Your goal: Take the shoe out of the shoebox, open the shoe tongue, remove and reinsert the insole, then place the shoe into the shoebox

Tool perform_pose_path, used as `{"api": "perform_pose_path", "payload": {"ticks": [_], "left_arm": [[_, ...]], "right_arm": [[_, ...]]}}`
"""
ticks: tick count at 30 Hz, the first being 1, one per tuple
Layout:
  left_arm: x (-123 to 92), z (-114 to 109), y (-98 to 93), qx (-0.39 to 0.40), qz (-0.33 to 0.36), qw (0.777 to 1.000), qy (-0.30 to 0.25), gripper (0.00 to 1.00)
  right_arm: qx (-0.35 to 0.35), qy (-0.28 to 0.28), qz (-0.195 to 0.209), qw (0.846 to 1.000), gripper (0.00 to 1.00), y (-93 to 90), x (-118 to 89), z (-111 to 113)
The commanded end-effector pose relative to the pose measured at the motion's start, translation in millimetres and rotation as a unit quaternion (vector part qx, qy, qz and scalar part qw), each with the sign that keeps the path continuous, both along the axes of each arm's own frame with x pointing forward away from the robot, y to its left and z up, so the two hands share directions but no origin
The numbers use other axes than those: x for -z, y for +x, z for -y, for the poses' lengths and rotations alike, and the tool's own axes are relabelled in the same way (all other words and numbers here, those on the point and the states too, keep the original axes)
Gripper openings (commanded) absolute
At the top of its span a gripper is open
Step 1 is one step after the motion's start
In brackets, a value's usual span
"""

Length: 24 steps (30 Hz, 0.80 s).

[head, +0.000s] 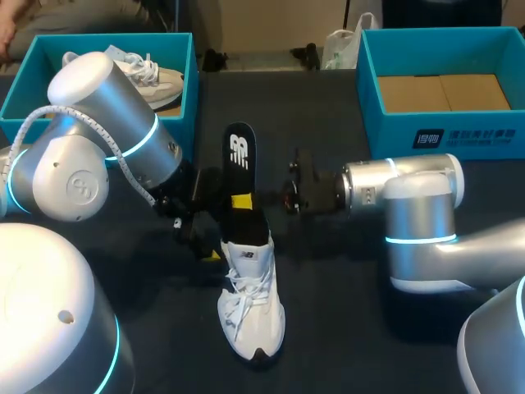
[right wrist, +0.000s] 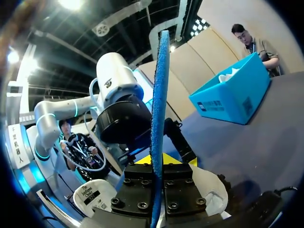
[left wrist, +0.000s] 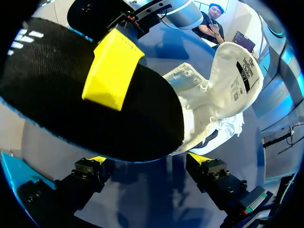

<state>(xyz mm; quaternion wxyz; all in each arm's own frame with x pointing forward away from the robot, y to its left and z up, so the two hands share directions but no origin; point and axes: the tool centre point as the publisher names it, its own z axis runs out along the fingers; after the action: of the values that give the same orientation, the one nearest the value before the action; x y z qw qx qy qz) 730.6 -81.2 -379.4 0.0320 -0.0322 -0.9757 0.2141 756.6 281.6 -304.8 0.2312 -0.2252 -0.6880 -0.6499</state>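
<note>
The white shoe (head: 250, 304) stands on the dark table (head: 344, 328), toe toward me and tongue folded open. Just beside its heel sits the left gripper (left wrist: 148, 159), fingers spread wide and touching nothing. The right gripper (head: 244, 201) pinches the black insole (head: 239, 156) flat between its fingers (near end at the shoe's opening). Beyond, the left shoebox (head: 190, 90) holds another shoe; the right shoebox (head: 394, 131) shows its cardboard floor.

Seen from above, the lower end of the insole (head: 240, 164) merges with the dark mouth of the shoe (head: 251, 304), so its end cannot be told. Beside the shoe's heel, the left pincer (head: 195, 226) is mostly hidden under the left arm (head: 115, 123). Under the right pincer (right wrist: 158, 159), only slivers of the shoe show.
</note>
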Motion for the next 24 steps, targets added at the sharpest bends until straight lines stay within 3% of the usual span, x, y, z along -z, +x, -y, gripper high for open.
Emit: {"api": "perform_pose_path", "payload": {"ticks": [1, 24], "left_arm": [[0.7, 0.1, 0.0, 0.0, 0.0, 1.0, 0.0, 1.0], [0.7, 0.1, 0.0, 0.0, 0.0, 1.0, 0.0, 1.0]], "right_arm": [[0.004, 0.0, -0.007, 1.0, 0.0, -3.4, 6.6, -4.4], [0.003, -0.033, -0.05, 0.998, 0.0, -28.7, 28.0, -5.5]]}}
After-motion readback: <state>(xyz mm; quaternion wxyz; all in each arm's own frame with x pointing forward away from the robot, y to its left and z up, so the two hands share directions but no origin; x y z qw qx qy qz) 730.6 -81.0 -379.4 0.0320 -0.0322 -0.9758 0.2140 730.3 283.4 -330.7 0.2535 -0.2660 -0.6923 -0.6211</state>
